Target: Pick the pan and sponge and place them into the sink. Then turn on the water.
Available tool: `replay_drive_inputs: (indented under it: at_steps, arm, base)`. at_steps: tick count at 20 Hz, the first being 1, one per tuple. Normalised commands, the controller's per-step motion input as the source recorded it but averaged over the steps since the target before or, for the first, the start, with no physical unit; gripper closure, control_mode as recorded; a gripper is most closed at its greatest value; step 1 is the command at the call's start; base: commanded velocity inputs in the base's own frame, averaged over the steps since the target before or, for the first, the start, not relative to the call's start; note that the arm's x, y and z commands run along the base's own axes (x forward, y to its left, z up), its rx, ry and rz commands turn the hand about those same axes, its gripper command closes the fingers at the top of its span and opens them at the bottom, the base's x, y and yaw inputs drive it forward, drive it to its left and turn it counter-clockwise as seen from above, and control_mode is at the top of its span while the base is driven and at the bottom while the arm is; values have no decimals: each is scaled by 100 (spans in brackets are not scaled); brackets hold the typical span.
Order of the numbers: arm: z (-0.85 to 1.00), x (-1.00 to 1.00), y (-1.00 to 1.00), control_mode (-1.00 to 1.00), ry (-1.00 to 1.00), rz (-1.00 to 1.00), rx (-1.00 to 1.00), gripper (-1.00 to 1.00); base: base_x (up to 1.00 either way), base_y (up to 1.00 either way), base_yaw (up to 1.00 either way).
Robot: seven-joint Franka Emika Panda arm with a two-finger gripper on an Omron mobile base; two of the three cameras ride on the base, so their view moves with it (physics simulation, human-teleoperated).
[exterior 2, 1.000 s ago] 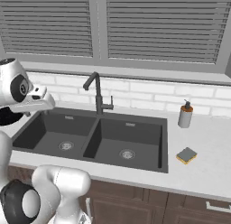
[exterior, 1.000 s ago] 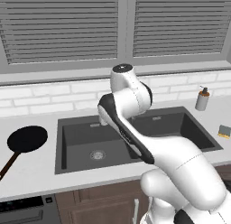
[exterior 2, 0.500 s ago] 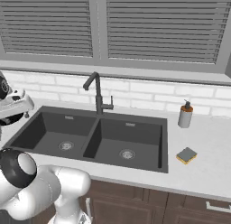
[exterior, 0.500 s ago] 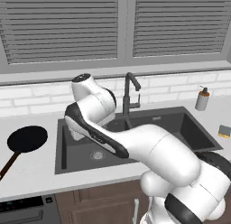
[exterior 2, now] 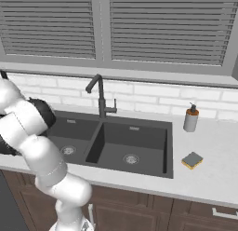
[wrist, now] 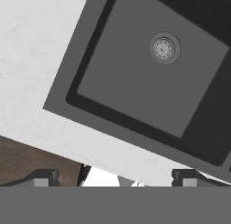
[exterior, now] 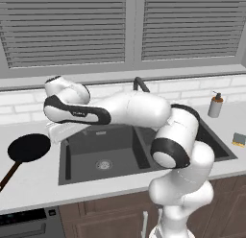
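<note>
The black pan (exterior: 29, 148) lies on the counter left of the sink (exterior: 117, 153), its brown handle (exterior: 8, 173) pointing toward the front edge. The yellow sponge (exterior 2: 192, 160) rests on the counter right of the sink (exterior 2: 139, 148), also seen at the far right as the sponge (exterior: 239, 138). My arm reaches left across the sink, and the hand (exterior: 63, 130) hovers above the left basin's left rim, between basin and pan. My gripper (wrist: 115, 179) looks down on the left basin (wrist: 135, 87) and its drain (wrist: 164, 48). Its fingertips (wrist: 45, 178) stand wide open with nothing between them.
A dark gooseneck faucet (exterior 2: 99, 97) rises behind the sink's divider. A soap dispenser bottle (exterior 2: 190, 118) stands on the counter at the back right. White brick backsplash and shuttered windows close off the rear. Wooden cabinet fronts (wrist: 31, 157) run below the counter edge.
The arm has swung from the sink's middle over to its left side, carrying the hand toward the pan. Pan and sponge have stayed where they were.
</note>
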Motion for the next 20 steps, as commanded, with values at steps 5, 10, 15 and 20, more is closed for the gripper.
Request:
replay_drive_inputs:
  at_steps: [5, 10, 15, 20]
  arm:
    - [-6, 9, 30, -100, 0, -2, -2, -100]
    - [-13, 0, 8, -100, -1, 0, 1, -100]
    - [-38, 0, 18, -100, -7, -3, 7, -100]
    - [-13, 0, 2, -100, -5, -10, 13, -100]
  base:
    - [0, 0, 0]
    - [0, 0, 0]
    - [0, 0, 0]
    - [0, 0, 0]
